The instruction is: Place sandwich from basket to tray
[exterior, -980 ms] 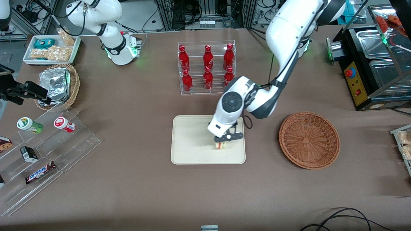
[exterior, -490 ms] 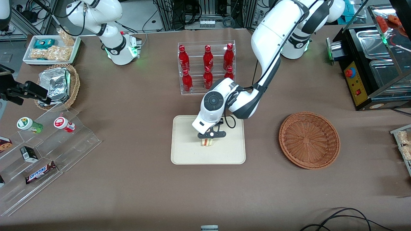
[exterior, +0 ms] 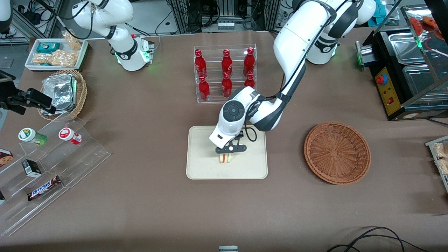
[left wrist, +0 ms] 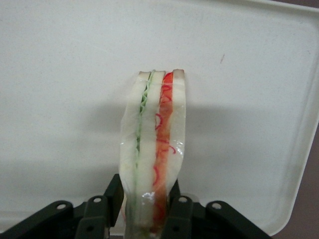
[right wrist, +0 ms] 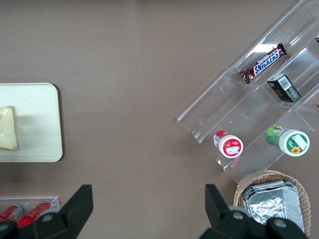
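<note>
My left gripper [exterior: 226, 155] is over the middle of the cream tray [exterior: 203, 168], shut on the sandwich [exterior: 226, 158]. The wrapped wedge stands on edge just above or on the tray floor; I cannot tell whether it touches. In the left wrist view the sandwich [left wrist: 154, 149] shows white bread with green and red filling, pinched between the two black fingers [left wrist: 113, 199], with the tray [left wrist: 259, 124] under it. The right wrist view shows the sandwich [right wrist: 7, 128] on the tray [right wrist: 40, 119]. The reddish-brown basket [exterior: 337, 152] sits empty beside the tray, toward the working arm's end.
A clear rack of red bottles [exterior: 225, 73] stands farther from the camera than the tray. A clear stepped stand with snacks [exterior: 45, 164], a lighter basket of foil packs [exterior: 64, 92] and a white snack tray [exterior: 56, 54] lie toward the parked arm's end.
My gripper carried the sandwich from the tray's basket-side edge to its middle, then lowered it a little.
</note>
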{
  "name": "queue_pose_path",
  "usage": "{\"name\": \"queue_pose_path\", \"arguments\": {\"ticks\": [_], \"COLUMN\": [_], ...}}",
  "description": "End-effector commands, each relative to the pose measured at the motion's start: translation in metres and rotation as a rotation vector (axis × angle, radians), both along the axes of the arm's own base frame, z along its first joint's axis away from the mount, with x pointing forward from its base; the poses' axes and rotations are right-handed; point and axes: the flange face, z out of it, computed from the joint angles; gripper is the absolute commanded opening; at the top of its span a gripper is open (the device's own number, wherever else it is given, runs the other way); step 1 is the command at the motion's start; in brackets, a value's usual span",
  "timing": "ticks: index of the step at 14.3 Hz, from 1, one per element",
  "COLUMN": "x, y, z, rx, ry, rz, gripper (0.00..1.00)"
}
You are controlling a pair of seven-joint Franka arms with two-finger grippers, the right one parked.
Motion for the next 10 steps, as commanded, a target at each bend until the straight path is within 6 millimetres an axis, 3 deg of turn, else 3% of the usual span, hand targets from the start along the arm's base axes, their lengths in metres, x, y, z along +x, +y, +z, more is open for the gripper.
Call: {"name": "queue_pose_path", "arguments": {"ticks": [1, 4, 6, 8, 10], "x": [0.007, 0.008, 0.019, 0.015, 0.026], "y": [0.003, 0.01, 0.045, 0.065, 0.108], "z": [0.025, 0.077, 0.122, 0.161, 0.178], "rx": [-0.011, -0.021, 0.06, 0.093, 0.113], "ry": [-0.024, -0.065, -0.063, -0.047, -0.028], "rz": [0.037, 0.038, 0.068, 0.09, 0.144], "gripper": [1.0, 1.0, 1.0, 1.0, 1.0]}}
